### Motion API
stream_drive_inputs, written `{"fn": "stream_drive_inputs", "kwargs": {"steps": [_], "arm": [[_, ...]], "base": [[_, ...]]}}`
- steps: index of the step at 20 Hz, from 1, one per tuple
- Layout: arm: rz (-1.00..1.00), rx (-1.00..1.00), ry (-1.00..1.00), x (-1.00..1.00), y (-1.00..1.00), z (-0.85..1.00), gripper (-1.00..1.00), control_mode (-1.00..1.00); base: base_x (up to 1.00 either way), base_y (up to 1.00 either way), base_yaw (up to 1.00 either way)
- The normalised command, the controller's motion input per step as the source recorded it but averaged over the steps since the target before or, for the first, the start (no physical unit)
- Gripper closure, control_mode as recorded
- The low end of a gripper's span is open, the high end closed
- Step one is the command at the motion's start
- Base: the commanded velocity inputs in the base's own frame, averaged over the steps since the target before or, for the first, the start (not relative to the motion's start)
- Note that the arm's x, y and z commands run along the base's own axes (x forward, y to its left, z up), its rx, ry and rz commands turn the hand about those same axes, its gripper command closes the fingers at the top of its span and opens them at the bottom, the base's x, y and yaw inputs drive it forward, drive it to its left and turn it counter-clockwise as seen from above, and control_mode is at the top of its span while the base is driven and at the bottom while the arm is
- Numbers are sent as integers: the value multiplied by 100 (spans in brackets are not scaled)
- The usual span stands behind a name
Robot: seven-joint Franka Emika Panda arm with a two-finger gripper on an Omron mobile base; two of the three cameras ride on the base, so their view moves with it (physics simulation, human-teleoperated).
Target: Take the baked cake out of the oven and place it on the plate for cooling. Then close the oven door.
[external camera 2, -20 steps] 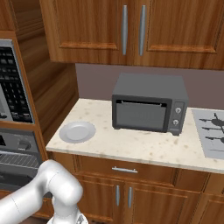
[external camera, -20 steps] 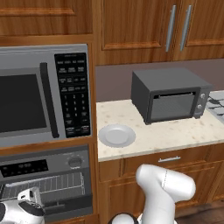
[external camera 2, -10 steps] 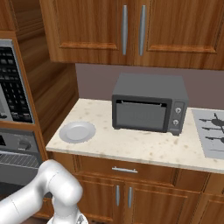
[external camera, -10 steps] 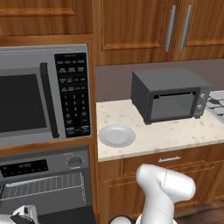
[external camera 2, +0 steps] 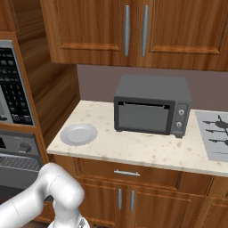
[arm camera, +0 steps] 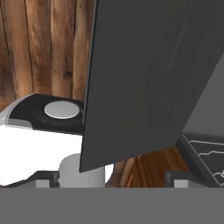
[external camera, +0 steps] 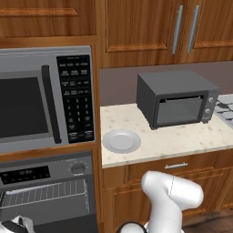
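The oven (external camera: 45, 189) sits under the microwave with its cavity showing and a wire rack (external camera: 43, 193) inside. In the hand view the oven door (arm camera: 144, 78) is a wide dark panel hanging close in front of my gripper (arm camera: 111, 178). Its two fingertips (arm camera: 43, 177) stand far apart at the bottom, open, with nothing gripped. My hand (external camera: 17, 225) is low at the bottom left, below the oven front. The round pale plate (external camera: 121, 141) (external camera 2: 79, 134) lies bare on the counter's left end. The cake is out of view.
A microwave (external camera: 45, 104) with a keypad sits above the oven. A dark toaster oven (external camera: 175, 98) (external camera 2: 151, 107) stands on the speckled counter (external camera 2: 147, 149), with a stove top (external camera 2: 216, 133) at the right. Wooden cabinets hang above, and drawers sit below.
In the left base view my hand has sunk from beside the oven's lower front toward the bottom left corner. The plate and counter things have not moved.
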Motion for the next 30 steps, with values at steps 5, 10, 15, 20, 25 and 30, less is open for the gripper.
{"fn": "stream_drive_inputs", "kwargs": {"steps": [5,10,15,20,25,30], "arm": [[-8,-10,6,-8,0,48,-100,-100],[-4,-18,0,13,0,8,-100,-100],[1,-2,-22,9,0,1,-100,-100],[10,10,-9,2,-5,4,-100,-100],[14,17,-1,13,-17,0,-100,-100],[18,16,3,19,-17,0,-100,-100]], "base": [[0,0,0],[0,0,0],[0,0,0],[0,0,0],[0,0,0],[0,0,0]]}}
